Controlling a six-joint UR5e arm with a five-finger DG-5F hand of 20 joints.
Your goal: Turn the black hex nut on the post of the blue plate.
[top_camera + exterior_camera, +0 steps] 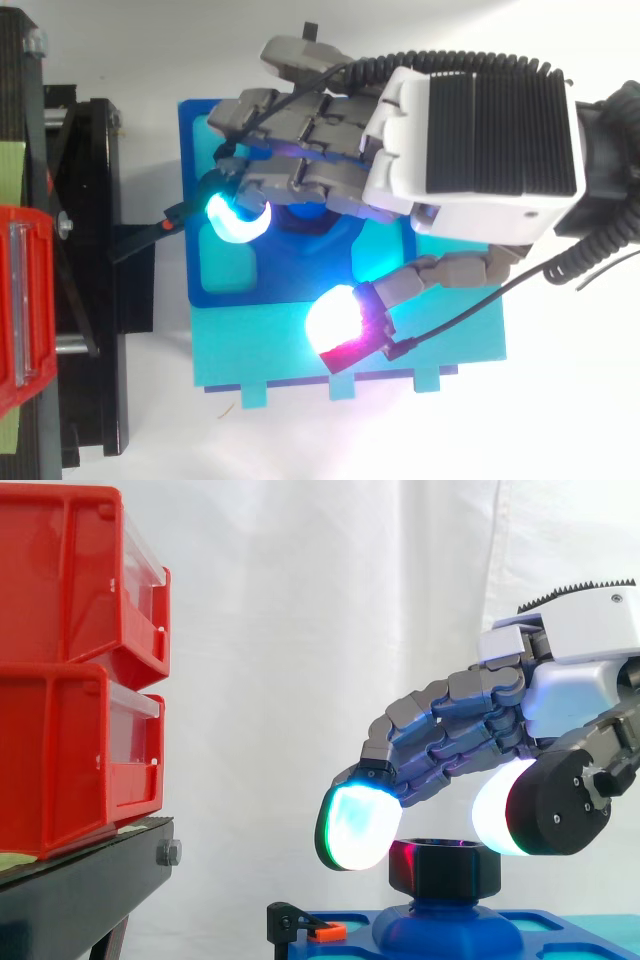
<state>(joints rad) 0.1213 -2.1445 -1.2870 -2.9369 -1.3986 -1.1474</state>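
The black hex nut (445,865) sits on the raised post of the blue plate (560,930), low in the side view. My hand (580,670) hangs just above it with its fingers loosely bent. A cyan-glowing fingertip (350,828) hovers at the nut's left edge, and the white-glowing thumb pad (500,808) sits over its right. In the top view the hand (470,150) covers the post. The thumb pad (335,320) stands well off to the near side, over the plate (225,270). Nothing is pinched between them.
Two stacked red bins (70,680) rest on the black stand (90,880) at the left. A small black clamp with an orange tab (325,932) sits at the plate's left edge. The blue plate lies on a teal base (430,340).
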